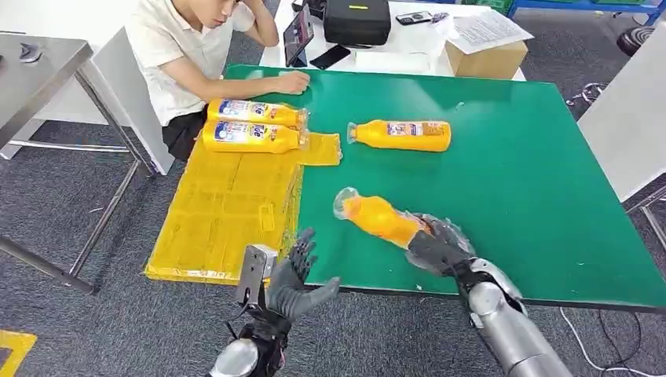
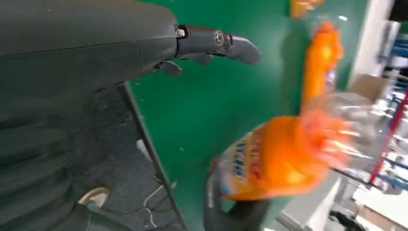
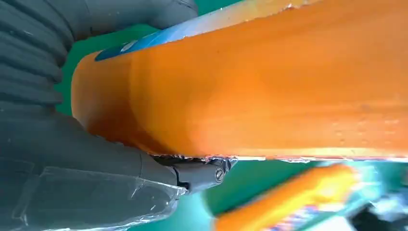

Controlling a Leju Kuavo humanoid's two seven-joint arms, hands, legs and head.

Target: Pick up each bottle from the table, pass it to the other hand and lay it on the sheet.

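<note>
Orange plastic right up against my right wrist camera: that's the held bottle (image 3: 269,82), base end wrapped firmly in my right hand (image 1: 437,250), neck angled up and toward my left over the green table (image 1: 518,181). Left hand (image 1: 297,281) waits just off the table's near edge, fingers spread, holding nothing, palm turned to receive.

Score so far, as I judge it: two bottles on the sheet (image 1: 253,126) lie side by side at the far end of the yellow sheet (image 1: 224,216); this one sits mid-handover, and one more, the lying bottle (image 1: 402,135), waits on the green.

From the left wrist I see the label and clear neck coming at me; the head view shows the sheet and a person (image 1: 192,47) seated beyond it.
</note>
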